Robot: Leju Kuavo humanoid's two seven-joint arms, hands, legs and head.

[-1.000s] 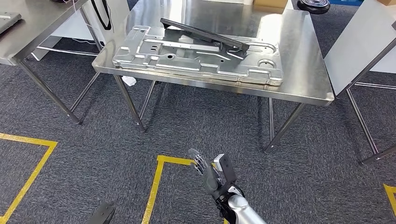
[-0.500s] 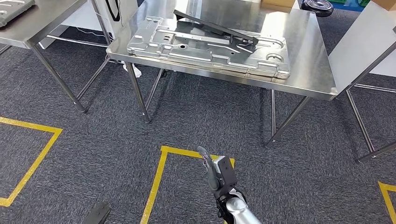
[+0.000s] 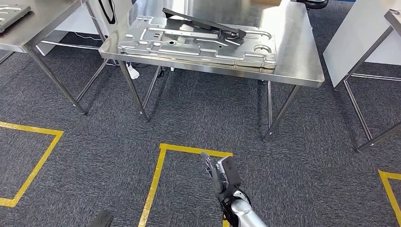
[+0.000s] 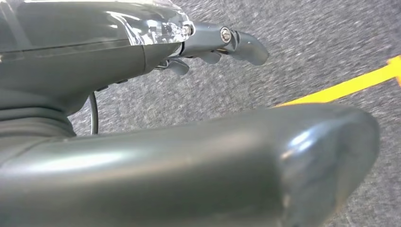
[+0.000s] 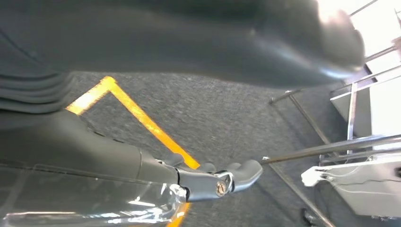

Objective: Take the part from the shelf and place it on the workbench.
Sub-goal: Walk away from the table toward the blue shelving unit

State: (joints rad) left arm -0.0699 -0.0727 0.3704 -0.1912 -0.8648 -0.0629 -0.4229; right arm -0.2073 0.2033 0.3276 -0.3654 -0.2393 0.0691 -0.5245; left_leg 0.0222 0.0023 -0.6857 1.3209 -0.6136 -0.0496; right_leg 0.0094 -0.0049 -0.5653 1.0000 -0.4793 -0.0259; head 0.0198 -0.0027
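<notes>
Left hand (image 4: pixel 208 42) hanging low over the grey carpet, fingers loosely apart, nothing in them. Far left, corner of a second steel surface (image 3: pixel 47 19), well apart from the work. Centre far: the workbench surface (image 3: pixel 293 52), carrying a wide stamped silver panel (image 3: pixel 189 47), with the black part (image 3: pixel 203 22) lying tilted across the panel's far side and touching it. Nearer and to the right, right hand (image 3: pixel 218 172) raised a little above the yellow floor tape (image 3: pixel 156 189), fingers stretched out and slightly apart, also empty.

Judged from this: part already set down on the workbench, both hands free of it, placing apparently done; little left beyond drawing back.

Against half a second ago: whole picture shifted, so camera movement rather than movement of things; part and panel in the same arrangement on the surface; right hand in much the same low spot, just as empty.
</notes>
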